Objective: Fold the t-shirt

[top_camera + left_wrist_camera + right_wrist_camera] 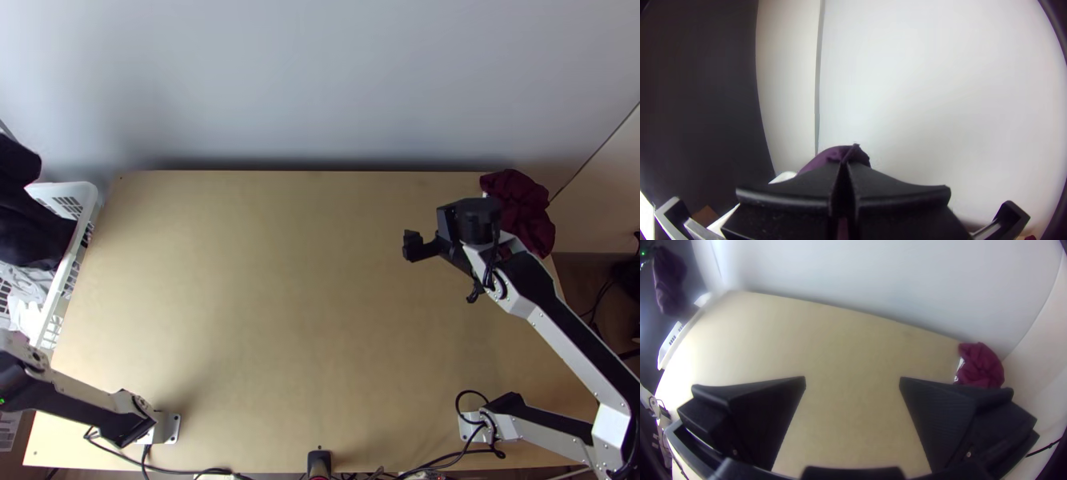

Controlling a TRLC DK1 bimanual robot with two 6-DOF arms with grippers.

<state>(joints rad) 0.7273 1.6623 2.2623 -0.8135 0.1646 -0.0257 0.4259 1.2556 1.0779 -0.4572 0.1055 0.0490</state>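
two robot arms, one wooden surface, one white basket, one maroon cloth, one dark cloth

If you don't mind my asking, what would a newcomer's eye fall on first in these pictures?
Probably the dark purple cloth hanging by the white basket at the left, pinched in the left tool. Next might come the bunched maroon cloth at the table's far right corner, then the right tool over the table's right side, its broad black fingers wide apart.
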